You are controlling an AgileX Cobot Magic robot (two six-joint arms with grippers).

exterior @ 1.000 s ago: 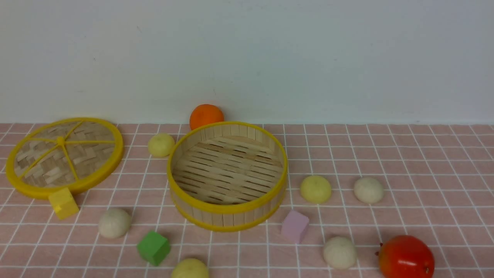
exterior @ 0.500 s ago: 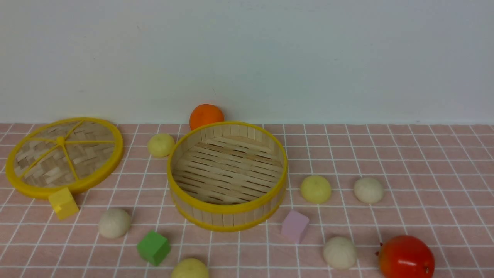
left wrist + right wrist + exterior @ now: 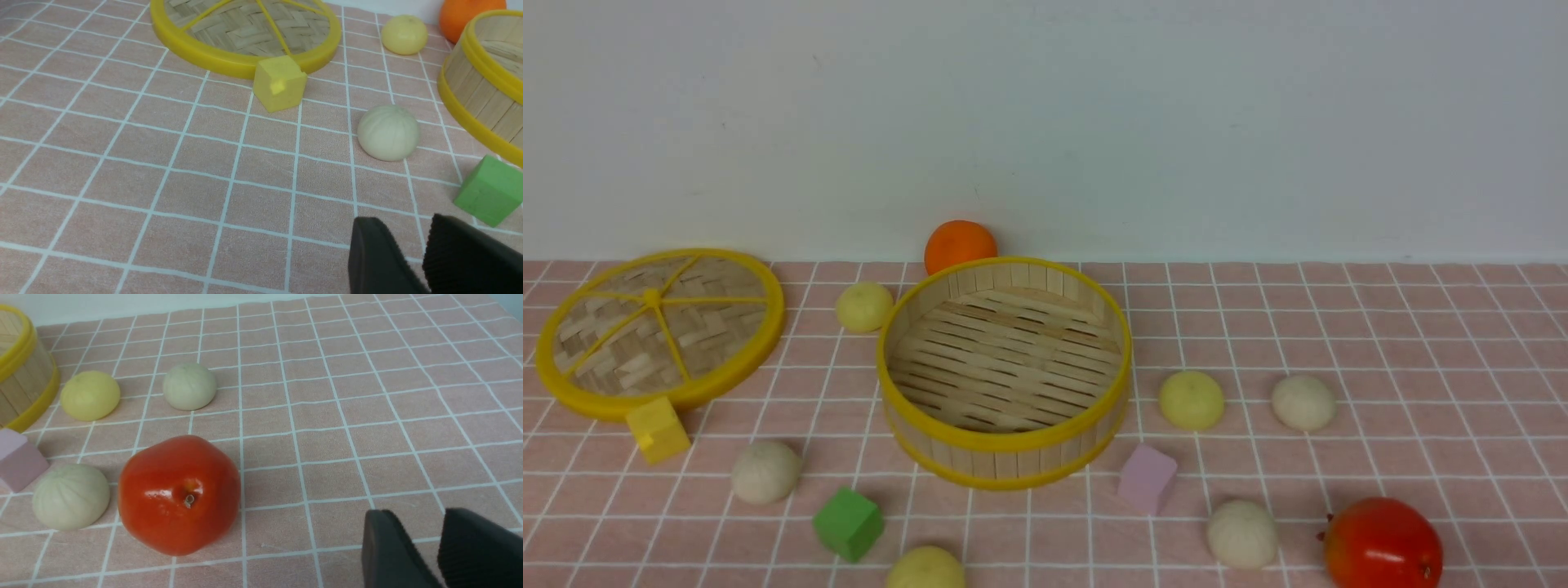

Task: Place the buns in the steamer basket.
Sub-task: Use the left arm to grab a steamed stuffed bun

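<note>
The empty steamer basket [image 3: 1005, 445] stands mid-table. Six buns lie around it: yellow ones behind its left [image 3: 864, 306], to its right [image 3: 1191, 400] and at the front edge [image 3: 925, 570]; off-white ones at the front left [image 3: 765, 472], right [image 3: 1303, 403] and front right [image 3: 1241, 534]. Neither gripper shows in the front view. My left gripper [image 3: 406, 223] hovers empty over the cloth, jaws part open, short of an off-white bun [image 3: 388, 132]. My right gripper [image 3: 416, 516] is the same, to the right of the red fruit.
A flat woven lid [image 3: 658, 331] lies at the far left with a yellow cube [image 3: 658, 430] against it. A green cube [image 3: 848, 523], a pink cube [image 3: 1147, 479], an orange [image 3: 960, 243] behind the basket and a red tomato-like fruit [image 3: 1382, 543] also sit on the pink checked cloth.
</note>
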